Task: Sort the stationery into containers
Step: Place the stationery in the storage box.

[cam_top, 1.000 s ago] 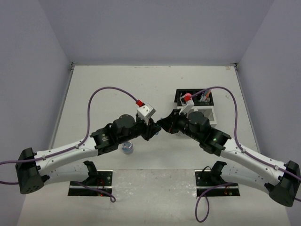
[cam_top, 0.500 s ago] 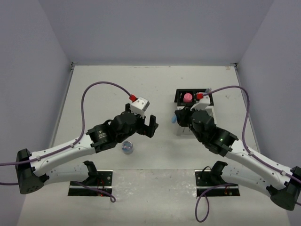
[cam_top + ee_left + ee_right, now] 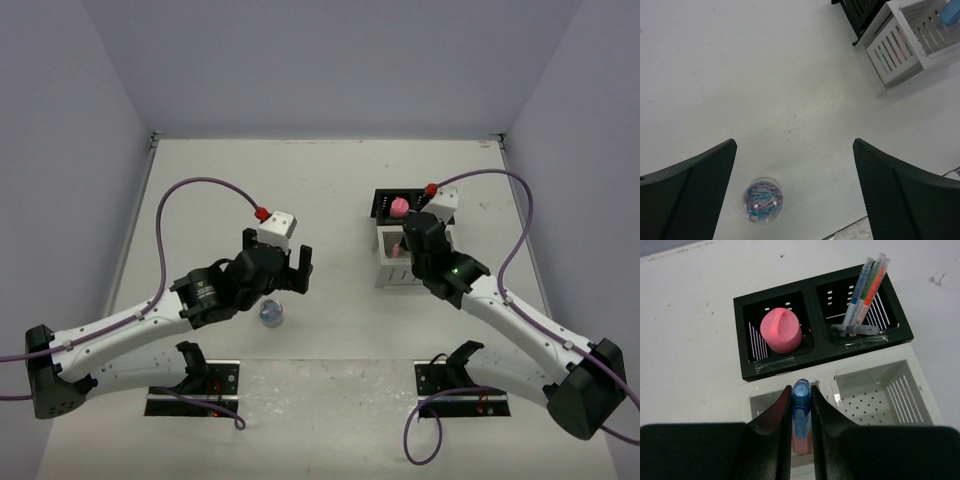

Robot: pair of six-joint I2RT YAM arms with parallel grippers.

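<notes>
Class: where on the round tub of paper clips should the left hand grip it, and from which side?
Across its round side wall, from straight above: the tub of paper clips stands free and looks narrower than the open left hand.

We read no text, label, brand, number or sign in any of the three views. The pens (image 3: 867,285) in the black box (image 3: 810,315) sat too small in frame for us to make out any print. Same for the white box (image 3: 927,407).
</notes>
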